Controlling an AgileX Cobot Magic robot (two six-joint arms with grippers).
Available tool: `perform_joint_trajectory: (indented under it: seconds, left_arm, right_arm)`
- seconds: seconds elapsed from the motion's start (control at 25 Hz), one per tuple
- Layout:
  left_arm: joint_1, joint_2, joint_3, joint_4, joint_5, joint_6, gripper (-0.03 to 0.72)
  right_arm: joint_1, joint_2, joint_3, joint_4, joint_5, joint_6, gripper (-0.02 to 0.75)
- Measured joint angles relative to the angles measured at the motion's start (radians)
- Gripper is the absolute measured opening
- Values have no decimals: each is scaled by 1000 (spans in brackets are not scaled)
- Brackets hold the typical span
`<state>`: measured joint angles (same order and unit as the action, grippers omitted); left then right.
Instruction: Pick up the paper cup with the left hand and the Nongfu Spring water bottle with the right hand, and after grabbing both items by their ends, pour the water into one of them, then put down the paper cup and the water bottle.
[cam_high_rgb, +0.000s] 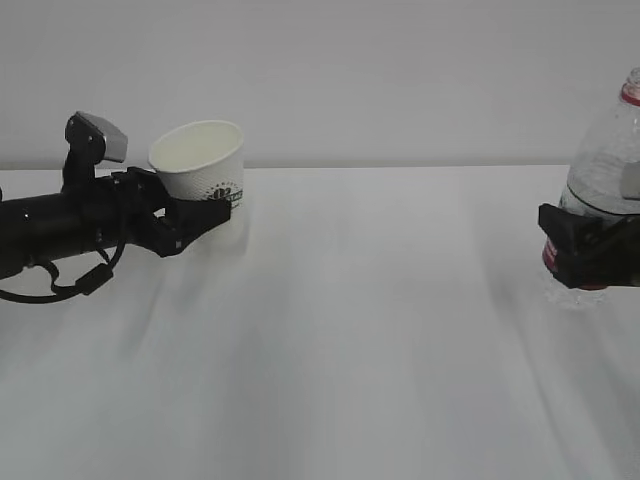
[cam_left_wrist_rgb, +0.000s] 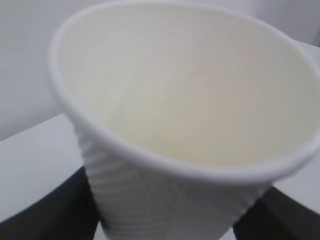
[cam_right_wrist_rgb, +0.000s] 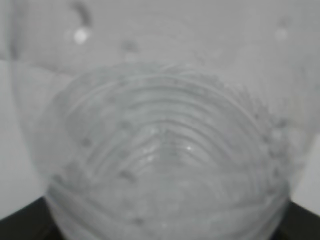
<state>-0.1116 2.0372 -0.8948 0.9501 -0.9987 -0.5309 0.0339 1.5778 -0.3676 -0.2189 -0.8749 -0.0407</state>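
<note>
The white paper cup (cam_high_rgb: 200, 160) with its dark green logo is tilted, mouth up and leaning left, at the left of the table. My left gripper (cam_high_rgb: 205, 212) is shut on its lower end, one black finger on each side. The left wrist view looks into the cup (cam_left_wrist_rgb: 190, 100), whose inside appears dry, and shows a dark finger (cam_left_wrist_rgb: 50, 212) against its ribbed wall. At the far right the Nongfu Spring water bottle (cam_high_rgb: 605, 150) stands upright. My right gripper (cam_high_rgb: 585, 250) is shut on its red-labelled lower part. The bottle (cam_right_wrist_rgb: 165, 150) fills the right wrist view. I cannot make out the water level.
The white table (cam_high_rgb: 380, 340) runs back to a plain pale wall. The bottle's top and right side are cut off by the frame edge. A loose black cable (cam_high_rgb: 60, 285) hangs under the left arm.
</note>
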Motion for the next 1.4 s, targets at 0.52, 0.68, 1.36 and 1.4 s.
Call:
perform_joint_trajectory:
  seconds: [0.52, 0.68, 1.36, 1.4]
  left_arm:
    - [-83, -27, 0, 255, -105, -126, 528]
    - [-173, -27, 0, 261, -108, -128, 528]
    - [-376, -127, 0, 351, -105, -130, 528]
    - [-383, -132, 0, 359, -103, -130, 528]
  right_arm:
    - [0, -120, 2, -114, 99, 72, 503]
    - [0, -159, 2, -171, 133, 118, 503]
    - [110, -257, -53, -372, 299, 197, 503]
    - [123, -257, -57, -379, 309, 197, 503]
